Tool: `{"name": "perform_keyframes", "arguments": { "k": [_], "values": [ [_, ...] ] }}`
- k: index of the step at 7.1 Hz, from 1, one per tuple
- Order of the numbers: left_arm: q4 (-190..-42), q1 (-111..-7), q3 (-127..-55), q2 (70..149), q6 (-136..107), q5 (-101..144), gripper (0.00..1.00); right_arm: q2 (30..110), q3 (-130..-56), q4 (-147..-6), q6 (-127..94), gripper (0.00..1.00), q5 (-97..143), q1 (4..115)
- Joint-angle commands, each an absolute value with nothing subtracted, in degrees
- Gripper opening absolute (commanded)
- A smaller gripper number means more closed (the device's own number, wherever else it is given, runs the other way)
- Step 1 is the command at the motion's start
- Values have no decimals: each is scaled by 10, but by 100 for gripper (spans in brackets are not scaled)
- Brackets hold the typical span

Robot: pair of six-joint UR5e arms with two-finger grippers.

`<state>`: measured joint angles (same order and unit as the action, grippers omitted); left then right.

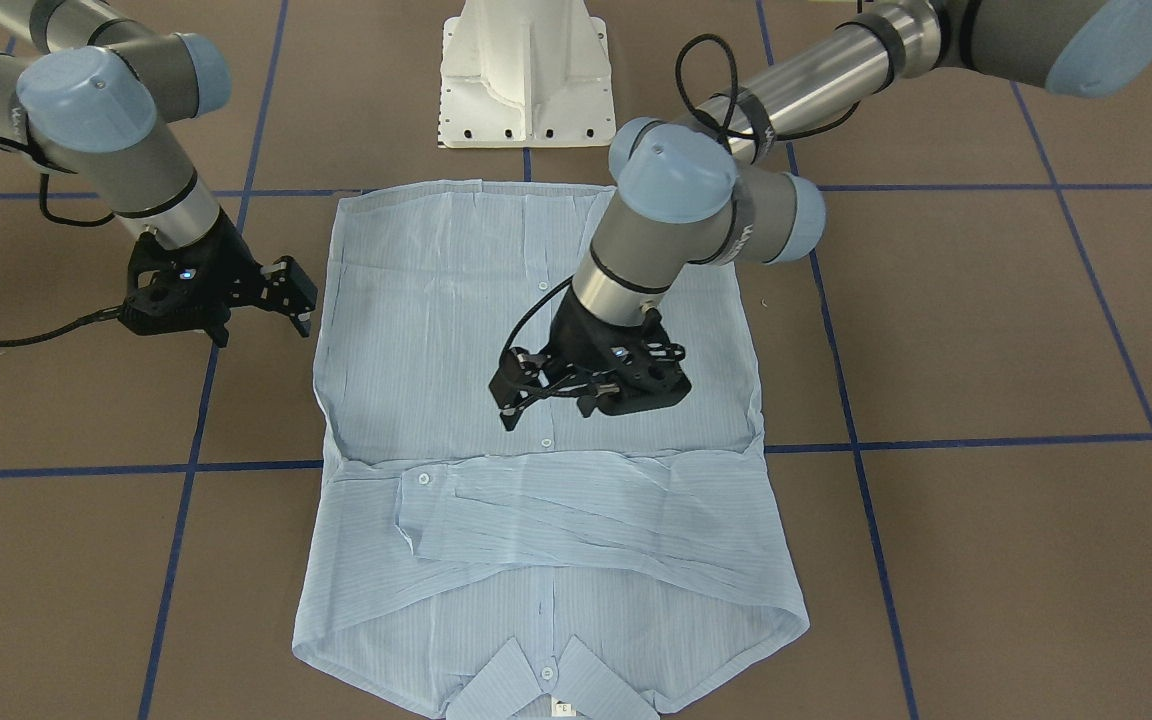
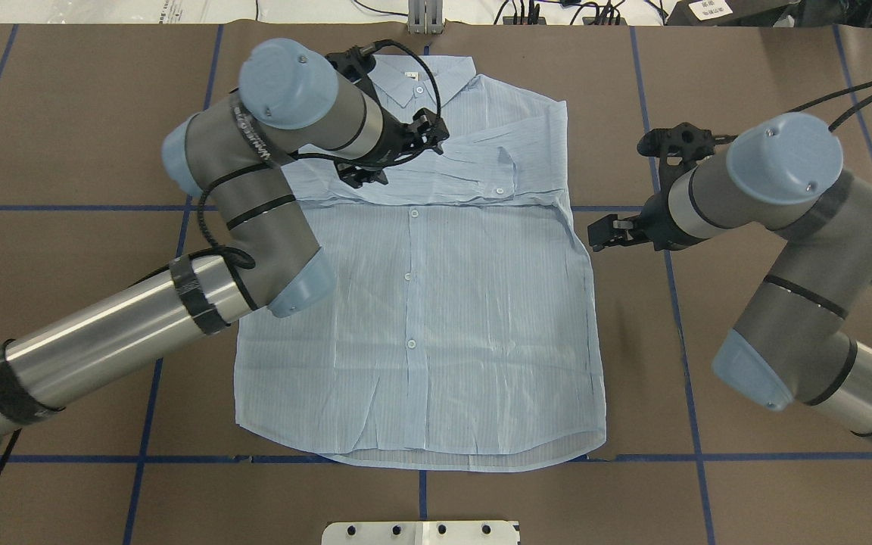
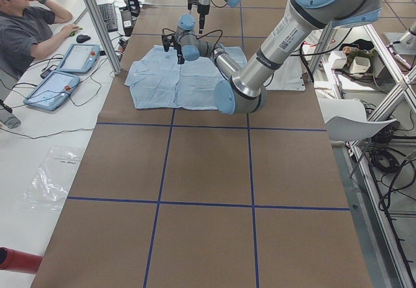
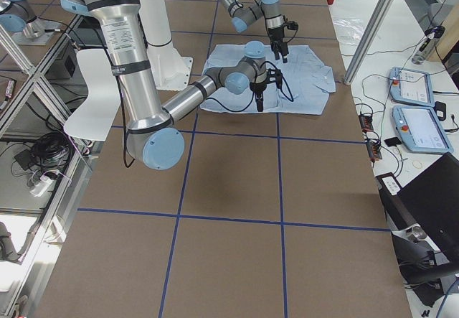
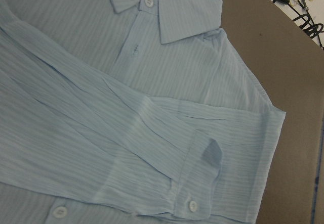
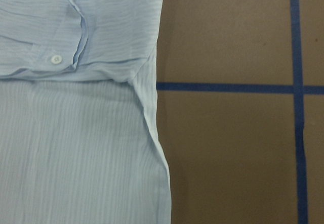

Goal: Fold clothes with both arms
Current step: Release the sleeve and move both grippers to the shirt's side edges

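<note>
The pale blue striped shirt (image 1: pixel 546 480) lies flat, front up, with its collar (image 2: pixel 425 76) on the side away from the robot. Both sleeves are folded across the chest, and a buttoned cuff (image 5: pixel 195 198) lies on top. My left gripper (image 1: pixel 548 405) hovers well above the shirt's middle near the folded sleeves. It looks open and nothing is between its fingers. My right gripper (image 2: pixel 606 231) hangs over bare table just beside the shirt's side edge (image 6: pixel 154 128). It also looks open and holds nothing.
The brown table (image 2: pixel 746 91) is marked with blue tape lines (image 2: pixel 678 318). The white pedestal base (image 1: pixel 526 75) stands at the shirt's hem side. A person sits at a side desk with tablets (image 3: pixel 58 80) beyond the table's far edge.
</note>
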<state>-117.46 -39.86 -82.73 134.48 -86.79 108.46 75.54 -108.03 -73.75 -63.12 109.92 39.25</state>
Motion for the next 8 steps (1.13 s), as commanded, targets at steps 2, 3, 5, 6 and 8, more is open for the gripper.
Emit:
{"name": "perform_keyframes", "arguments": {
  "k": [2, 3, 5, 6, 8],
  "values": [
    [-1098, -417, -1094, 1104, -717, 1086, 100, 805, -1154, -729, -770, 100, 979, 240],
    [-1098, -419, -1131, 1054, -694, 1086, 99, 816, -1158, -729, -799, 100, 955, 211],
    [-1098, -419, -1130, 1044, -691, 1085, 99, 846, -1164, -729, -803, 100, 954, 189],
    [-1098, -419, -1126, 1043, -691, 1085, 99, 877, -1185, -729, -803, 100, 956, 178],
    [-1100, -417, -1120, 1043, -692, 1086, 99, 902, -1210, -735, -803, 98, 959, 153]
  ]
}}
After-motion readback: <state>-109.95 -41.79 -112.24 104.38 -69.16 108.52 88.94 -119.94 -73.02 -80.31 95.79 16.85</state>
